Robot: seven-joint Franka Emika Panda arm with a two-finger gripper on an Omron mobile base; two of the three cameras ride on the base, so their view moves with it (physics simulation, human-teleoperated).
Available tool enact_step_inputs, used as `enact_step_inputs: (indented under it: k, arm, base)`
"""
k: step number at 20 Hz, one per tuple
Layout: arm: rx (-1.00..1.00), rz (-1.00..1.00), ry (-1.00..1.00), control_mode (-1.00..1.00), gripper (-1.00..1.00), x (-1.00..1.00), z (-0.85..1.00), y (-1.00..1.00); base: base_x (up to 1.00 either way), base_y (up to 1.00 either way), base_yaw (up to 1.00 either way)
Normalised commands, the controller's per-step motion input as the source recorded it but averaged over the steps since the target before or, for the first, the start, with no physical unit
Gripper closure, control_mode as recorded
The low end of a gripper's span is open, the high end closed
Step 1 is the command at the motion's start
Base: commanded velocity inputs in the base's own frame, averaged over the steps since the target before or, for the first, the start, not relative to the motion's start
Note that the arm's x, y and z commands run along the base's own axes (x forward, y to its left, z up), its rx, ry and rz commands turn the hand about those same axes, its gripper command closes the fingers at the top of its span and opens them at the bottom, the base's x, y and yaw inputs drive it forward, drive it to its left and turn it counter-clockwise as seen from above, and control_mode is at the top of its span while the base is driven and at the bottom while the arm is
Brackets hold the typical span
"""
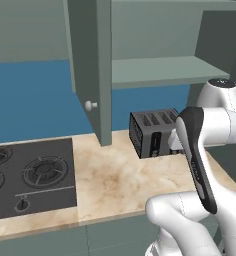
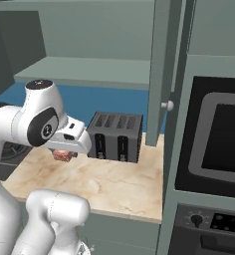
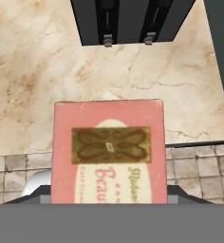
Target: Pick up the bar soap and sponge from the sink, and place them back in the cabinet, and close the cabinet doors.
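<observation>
The cabinet [image 1: 155, 70] stands open above the marble counter [image 1: 115, 180], its doors [image 1: 92, 65] swung out and its shelf bare. The toaster [image 2: 115, 135] sits at 12 o'clock in our hand view. We log the bar soap [image 3: 108, 152] clamped in the gripper [image 2: 64, 154] over the counter; fingertips hidden.

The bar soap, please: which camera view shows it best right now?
The hand view shows it best: the bar soap lies close under the camera, its pink face and gold label plain to read. In the right base view the bar soap is just a small reddish patch under the gripper. In the left base view the arm stands in front of that spot.
</observation>
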Motion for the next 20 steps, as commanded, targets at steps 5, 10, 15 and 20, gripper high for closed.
enact_step_inputs:
  k: [5, 10, 15, 20]
  arm:
    - [0.00, 0.00, -0.02, -1.00, 1.00, 0.05, 0.14, 0.00]
    - [0.00, 0.00, -0.11, -1.00, 1.00, 0.00, 0.49, 0.00]
    - [0.00, 0.00, -0.14, -1.00, 1.00, 0.00, 0.50, 0.00]
    - [-0.01, 0.00, -0.18, -1.00, 1.00, 0.00, 0.58, 0.00]
  base:
    - [0.04, 0.00, 0.00]
    - [0.00, 0.00, 0.00]
    - [0.00, 0.00, 0.00]
    - [0.00, 0.00, 0.00]
